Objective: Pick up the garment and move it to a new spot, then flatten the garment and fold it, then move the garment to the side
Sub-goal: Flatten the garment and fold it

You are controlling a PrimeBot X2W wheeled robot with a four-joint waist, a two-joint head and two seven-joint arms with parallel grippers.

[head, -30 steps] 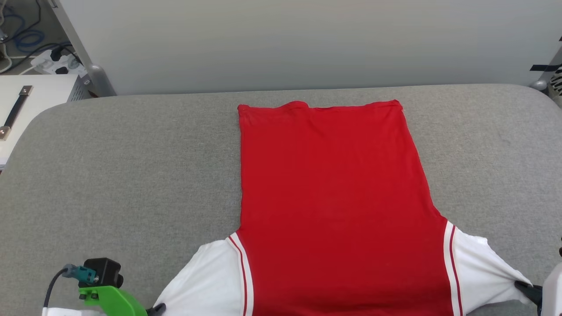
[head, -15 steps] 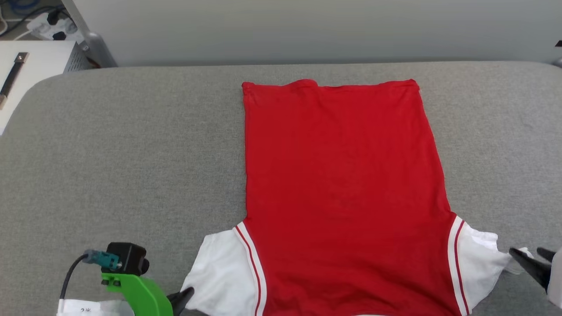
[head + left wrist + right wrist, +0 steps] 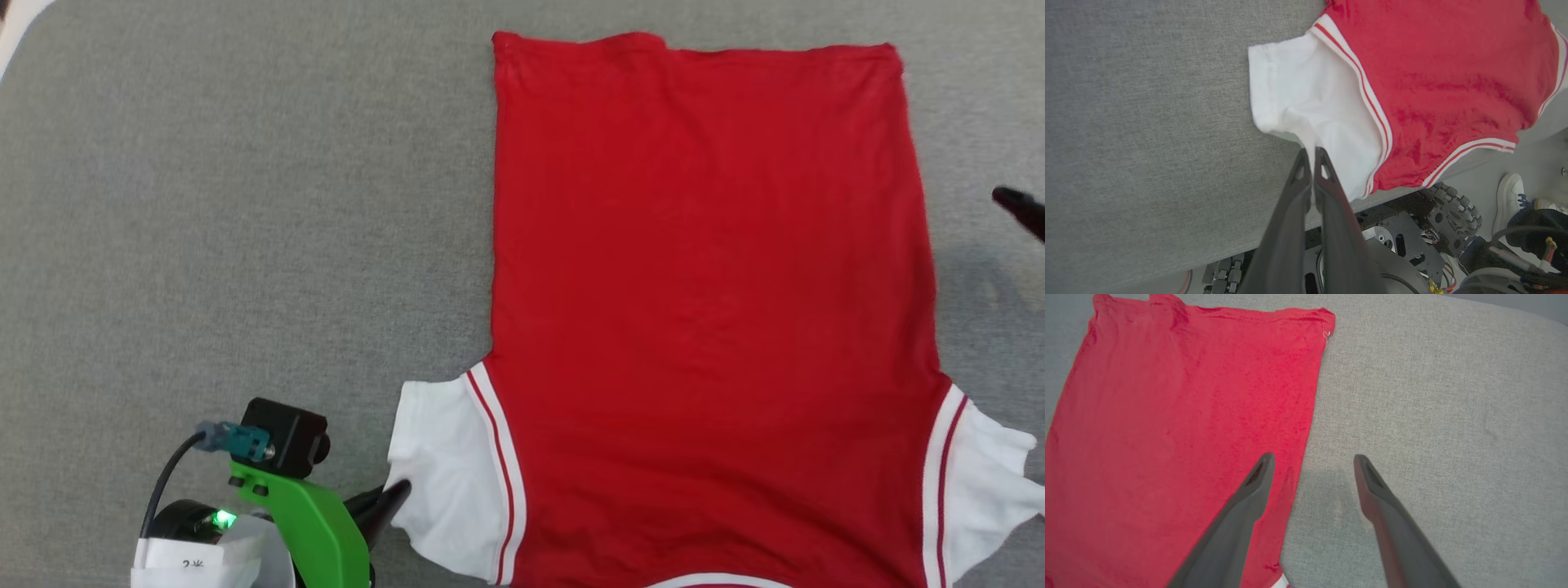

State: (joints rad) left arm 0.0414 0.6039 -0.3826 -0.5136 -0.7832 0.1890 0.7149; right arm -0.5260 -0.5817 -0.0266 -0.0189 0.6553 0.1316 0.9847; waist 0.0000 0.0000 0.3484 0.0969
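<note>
1. T-shirt point(image 3: 710, 286) lies flat on the grey desk point(image 3: 245, 204).
2. Left pincer point(image 3: 1312, 153) pinches its white sleeve point(image 3: 1306, 94); right pincer point(image 3: 1313, 457) hangs wide open over its edge.
3. Flattening seems done; folding next needs fresh grips.

The garment point(image 3: 702, 286), a red T-shirt with white short sleeves and red-and-white striped trim, lies spread flat across the centre and right of the head view on the grey counter point(image 3: 245, 204), hem toward the top edge, sleeves at the bottom.
</note>
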